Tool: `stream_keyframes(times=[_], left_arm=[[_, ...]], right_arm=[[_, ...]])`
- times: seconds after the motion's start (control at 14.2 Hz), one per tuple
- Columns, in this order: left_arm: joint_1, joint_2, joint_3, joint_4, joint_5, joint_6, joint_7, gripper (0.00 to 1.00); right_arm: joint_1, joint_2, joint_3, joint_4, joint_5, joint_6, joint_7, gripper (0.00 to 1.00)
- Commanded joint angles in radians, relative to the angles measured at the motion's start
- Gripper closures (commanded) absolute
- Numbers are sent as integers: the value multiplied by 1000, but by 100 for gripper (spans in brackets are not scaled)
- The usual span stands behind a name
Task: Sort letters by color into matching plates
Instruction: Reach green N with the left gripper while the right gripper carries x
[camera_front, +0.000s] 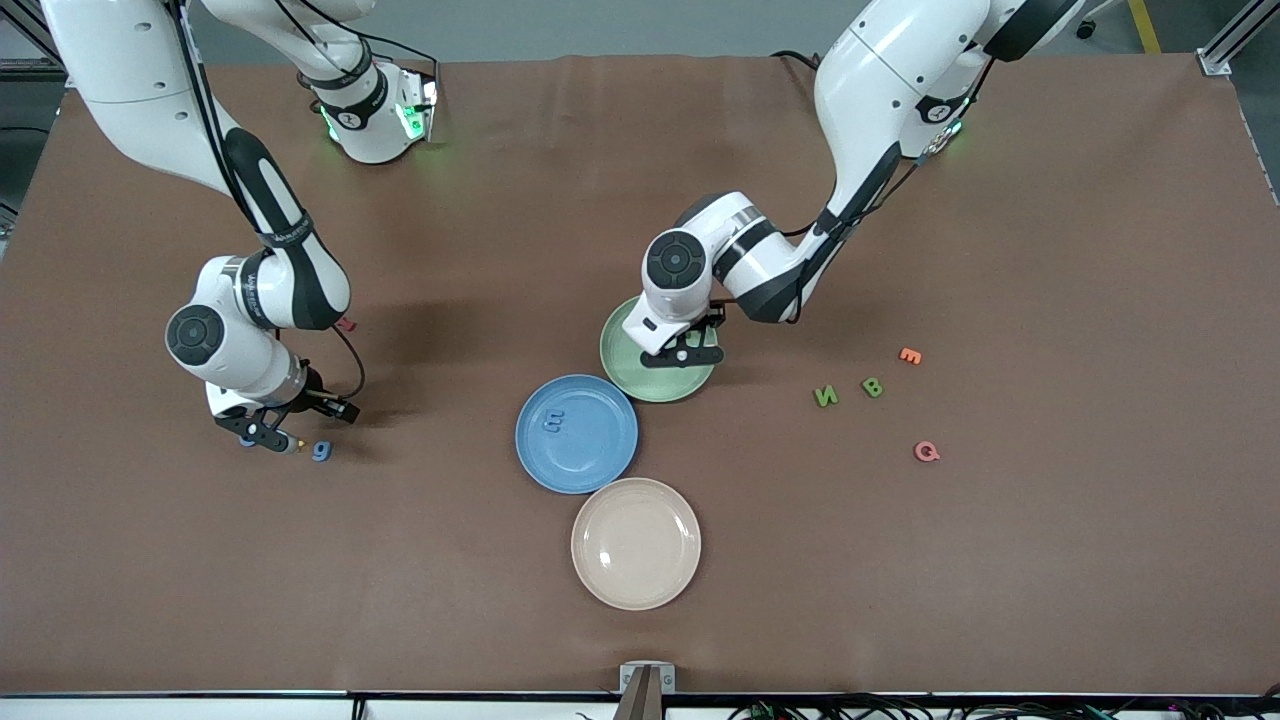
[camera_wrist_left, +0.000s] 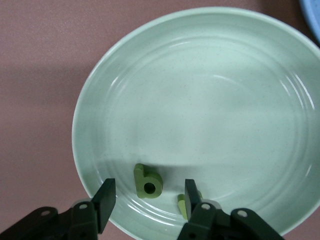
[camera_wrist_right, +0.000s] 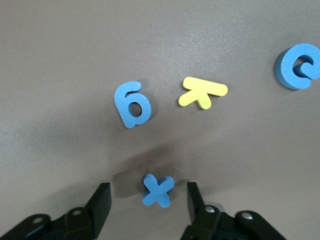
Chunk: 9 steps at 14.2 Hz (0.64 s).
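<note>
My right gripper (camera_wrist_right: 148, 200) hangs low, jaws apart, straddling the blue x (camera_wrist_right: 158, 190) on the brown table (camera_front: 1000, 560); foam, light, soft, so pinch its crossing. My left gripper (camera_wrist_left: 147, 200) stands unclenched over the green plate (camera_wrist_left: 210, 100), green b (camera_wrist_left: 147, 182) lying loose inside. Matte mat, ample room.

Foam-like letters, a green b (camera_wrist_left: 148, 182) and a blue x (camera_wrist_right: 158, 190), look soft and matte. The pale green plate (camera_wrist_left: 200, 90) shows a smooth, faintly speckled sheen on the matte brown table cover (camera_front: 1000, 560).
</note>
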Motion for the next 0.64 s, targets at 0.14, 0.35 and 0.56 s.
stream_keyframes(times=[0.14, 0.35, 0.56], left_arm=[[34, -40, 1, 3, 8, -15, -2, 36], [81, -79, 1, 2, 8, -18, 6, 36], [146, -104, 1, -15, 8, -42, 50, 36]], right_arm=[[-21, -17, 15, -32, -4, 23, -14, 46], [-19, -10, 15, -32, -4, 26, -13, 67], [-19, 2, 15, -33, -4, 50, -13, 80]])
